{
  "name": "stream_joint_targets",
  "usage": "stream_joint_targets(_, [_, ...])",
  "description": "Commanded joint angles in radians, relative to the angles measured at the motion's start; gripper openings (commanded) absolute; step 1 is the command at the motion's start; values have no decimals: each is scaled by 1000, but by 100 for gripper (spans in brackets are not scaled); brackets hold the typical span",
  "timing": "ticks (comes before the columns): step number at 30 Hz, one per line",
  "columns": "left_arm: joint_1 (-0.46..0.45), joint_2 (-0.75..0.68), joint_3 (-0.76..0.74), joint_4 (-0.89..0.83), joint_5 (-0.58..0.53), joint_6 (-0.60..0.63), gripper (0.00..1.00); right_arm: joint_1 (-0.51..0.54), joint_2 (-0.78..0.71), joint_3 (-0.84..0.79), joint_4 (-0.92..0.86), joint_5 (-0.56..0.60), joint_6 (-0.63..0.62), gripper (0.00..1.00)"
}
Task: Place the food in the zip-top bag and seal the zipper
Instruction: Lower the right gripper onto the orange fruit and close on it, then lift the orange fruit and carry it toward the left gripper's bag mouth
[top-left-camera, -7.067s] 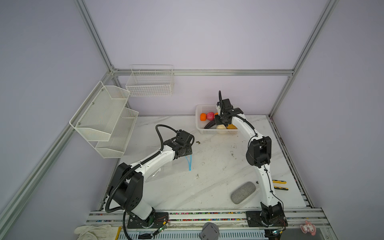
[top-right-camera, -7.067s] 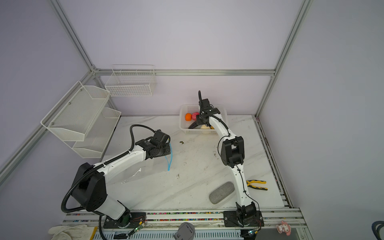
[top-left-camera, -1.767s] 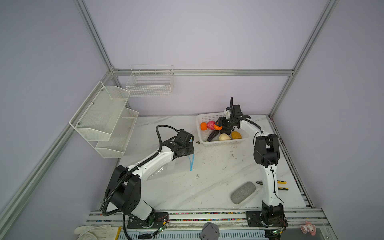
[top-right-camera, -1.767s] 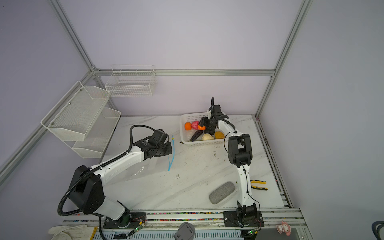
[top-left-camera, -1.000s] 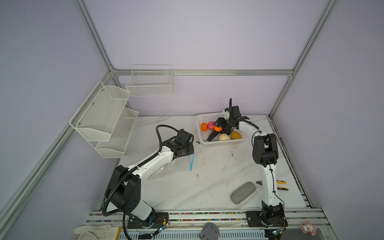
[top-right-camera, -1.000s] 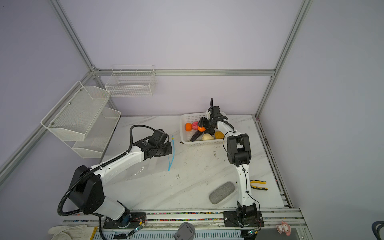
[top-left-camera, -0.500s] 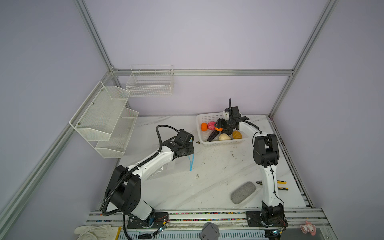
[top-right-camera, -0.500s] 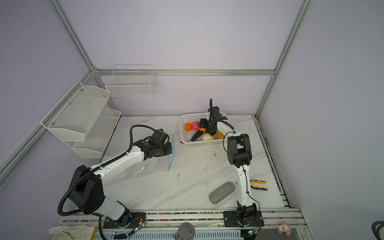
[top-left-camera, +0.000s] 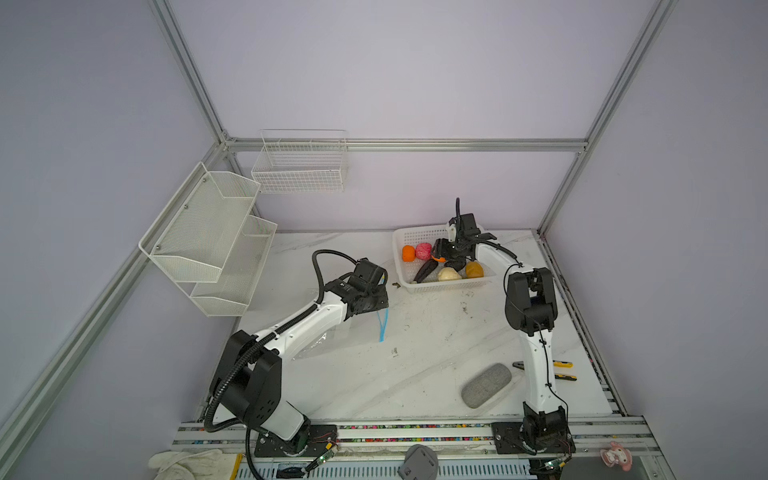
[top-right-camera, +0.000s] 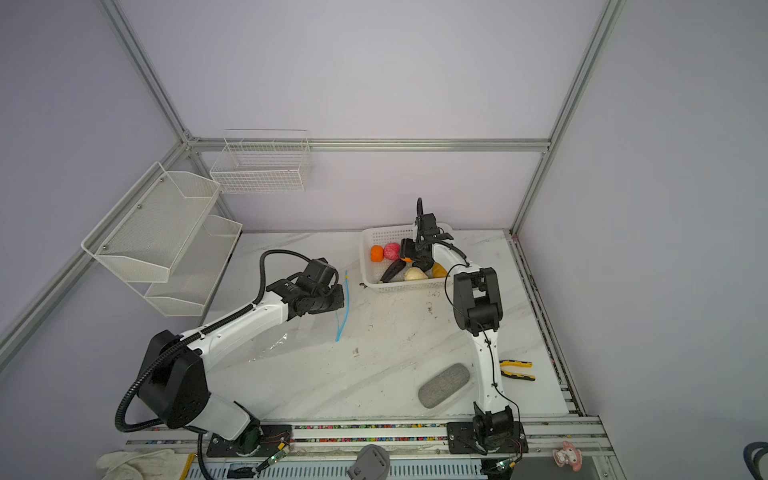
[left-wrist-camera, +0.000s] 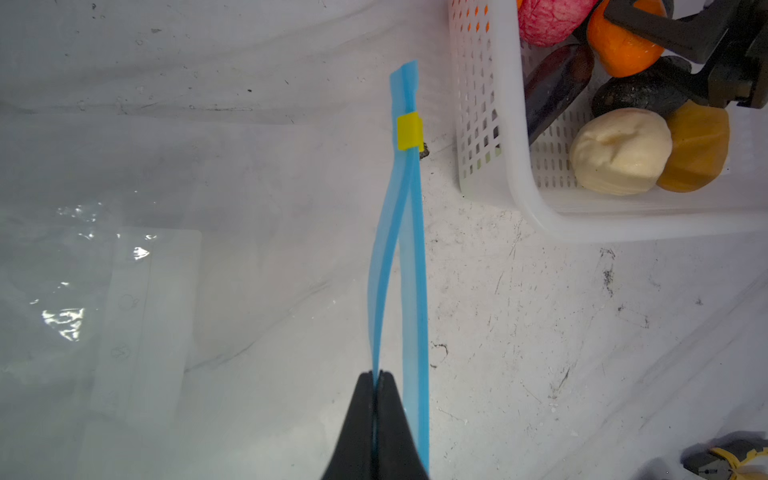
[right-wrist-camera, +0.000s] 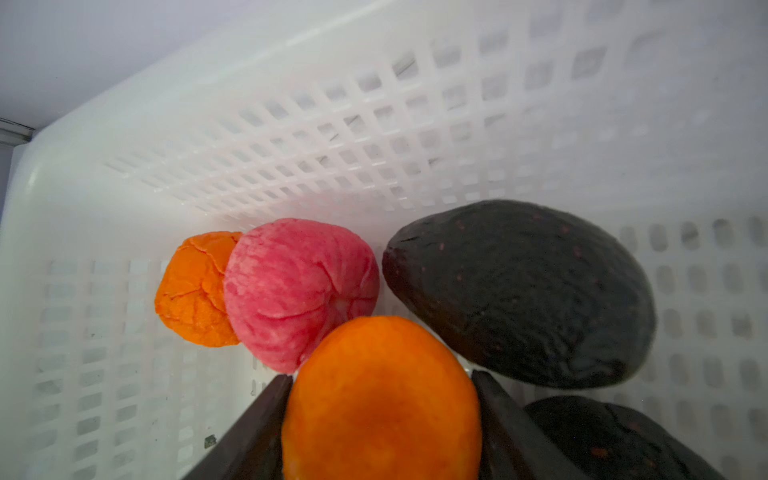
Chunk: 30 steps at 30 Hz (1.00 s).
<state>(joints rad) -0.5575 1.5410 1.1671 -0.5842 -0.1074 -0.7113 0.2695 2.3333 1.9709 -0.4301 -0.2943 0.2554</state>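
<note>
Orange (right-wrist-camera: 380, 415), probably light and slick, clamped across its middle by right gripper (right-wrist-camera: 381, 376); left gripper (left-wrist-camera: 376, 377) pinches floppy zipper (left-wrist-camera: 400, 249) lip.

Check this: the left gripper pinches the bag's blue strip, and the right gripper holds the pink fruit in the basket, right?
Wrong fruit: the right wrist view shows the right gripper gripping an orange fruit; the pink fruit lies loose beside it. The rest is right.
</note>
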Motion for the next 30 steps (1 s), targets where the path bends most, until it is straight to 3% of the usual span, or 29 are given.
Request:
stream_joint_targets(1, [1,-9,8,35,5,15,0,5,-43,21,-24,4,-1,66])
stream_joint_targets(7, [1,-12,11,35,12,16,0,7,-124,-42,15,-3,-7,64])
stream_joint_targets(16, [4,-23,29,33,26,24,0,7,-358,-324,189,-43,-5,60])
stream_joint_targets(24, [4,-36,41,22,33,12,0,38,-598,-644,439,-202,-34,53])
stream_joint_targets(30, [11,-57,50,17,29,7,0,97,-702,-851,629,-341,22,48])
